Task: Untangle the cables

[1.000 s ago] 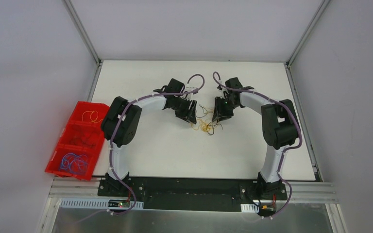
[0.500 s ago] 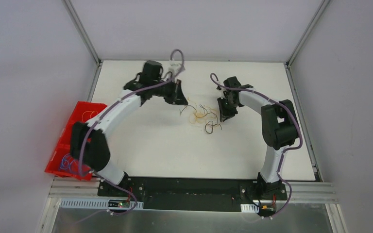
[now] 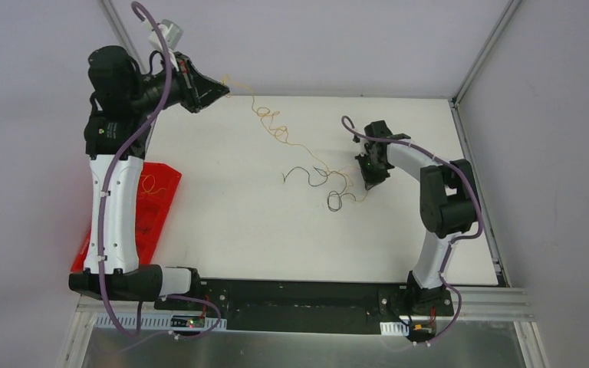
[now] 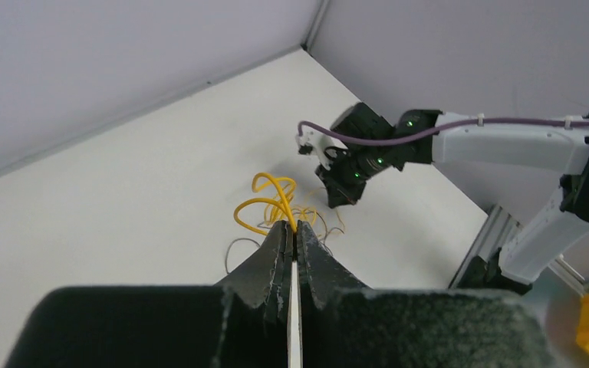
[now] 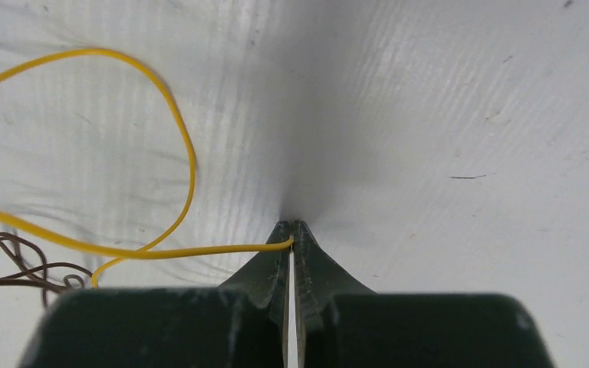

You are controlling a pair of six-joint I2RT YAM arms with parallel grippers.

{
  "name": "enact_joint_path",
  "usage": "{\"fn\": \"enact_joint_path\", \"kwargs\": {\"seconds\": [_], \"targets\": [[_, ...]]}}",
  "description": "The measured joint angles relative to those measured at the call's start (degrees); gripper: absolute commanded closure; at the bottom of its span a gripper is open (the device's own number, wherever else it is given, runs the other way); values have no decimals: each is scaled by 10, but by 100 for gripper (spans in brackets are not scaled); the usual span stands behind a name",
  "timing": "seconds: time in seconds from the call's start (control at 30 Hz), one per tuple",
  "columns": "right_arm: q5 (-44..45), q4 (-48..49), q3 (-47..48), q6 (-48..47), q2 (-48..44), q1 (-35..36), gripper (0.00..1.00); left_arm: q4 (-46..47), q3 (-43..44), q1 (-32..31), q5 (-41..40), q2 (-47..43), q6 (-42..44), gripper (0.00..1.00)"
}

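Above the far-left corner of the bench (image 3: 222,222), holding one end of the orange-yellow cable (image 3: 276,132) high in the left end effector (image 3: 218,90), pressed together on it; pinning the other end low just right of the middle with the right end effector (image 3: 370,182), likewise pinching. Apparently mid-separation; next, likely lifting it clear of the black cable (image 3: 307,175), curled mid-bench and seemingly crossing it. Thin, kinked, springy-looking strands.

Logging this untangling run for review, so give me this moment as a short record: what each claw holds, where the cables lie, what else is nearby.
left claw: shut on one end of the yellow cable, raised over the far-left corner of the table
right claw: shut on the yellow cable's other end, low at the table
yellow cable: curly, strung between both claws
dark cable: lying loose on the table by the right claw
red bin: at the table's left edge
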Motion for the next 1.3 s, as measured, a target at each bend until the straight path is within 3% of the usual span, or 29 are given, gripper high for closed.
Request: {"fn": "enact_joint_path", "kwargs": {"seconds": [0.43,0.8,1.3], "targets": [[33,4,-19,-54,-12,-44,100,-22,187,200,-38,55,-49,100],[47,15,-43,-88,-30,-79,100,-81,288,362,-114,136,-54,100],[62,15,-66,-123,-47,-125,100,-140,283,442,-199,151,60,100]]}}
